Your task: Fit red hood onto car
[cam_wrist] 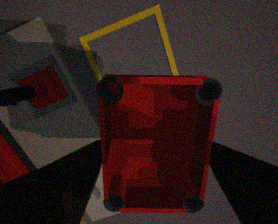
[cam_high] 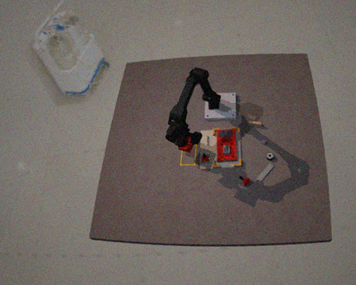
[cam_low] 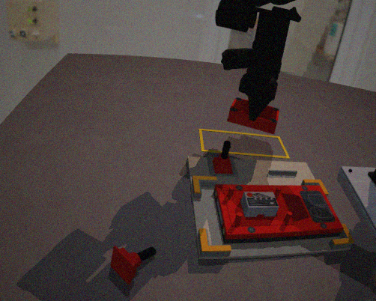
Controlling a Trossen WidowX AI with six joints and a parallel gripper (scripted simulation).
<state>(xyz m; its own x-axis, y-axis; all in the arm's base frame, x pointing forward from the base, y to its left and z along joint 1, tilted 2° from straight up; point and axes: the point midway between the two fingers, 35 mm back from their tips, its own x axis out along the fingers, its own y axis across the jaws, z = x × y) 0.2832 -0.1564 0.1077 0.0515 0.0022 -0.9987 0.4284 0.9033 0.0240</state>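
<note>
The red hood (cam_high: 185,146) (cam_low: 240,116) (cam_wrist: 170,115) is in the air over the end of the yellow outline nearest my base, roughly level, its four dark corner holes showing in the wrist view. My gripper (cam_low: 254,117) (cam_wrist: 154,147) is shut on it, one black finger against each long side; the far finger is hidden in the exterior view. The red car chassis (cam_high: 221,159) (cam_low: 318,229) (cam_wrist: 10,162) lies in the jig (cam_low: 262,251) with orange corner brackets. The grey engine block (cam_high: 226,150) (cam_low: 261,204) sits on its deck, with short red pegs around it.
The yellow outline (cam_high: 188,164) (cam_low: 243,153) (cam_wrist: 120,24) lies beside the jig. A red part with upright black handle (cam_high: 205,158) (cam_low: 222,165) (cam_wrist: 47,87) stands on the jig's board, at the side by the outline. Another red part (cam_high: 246,181) (cam_low: 124,263), a grey bar (cam_high: 265,172), a wheel (cam_high: 270,156) and a tan stick (cam_high: 255,123) lie around.
</note>
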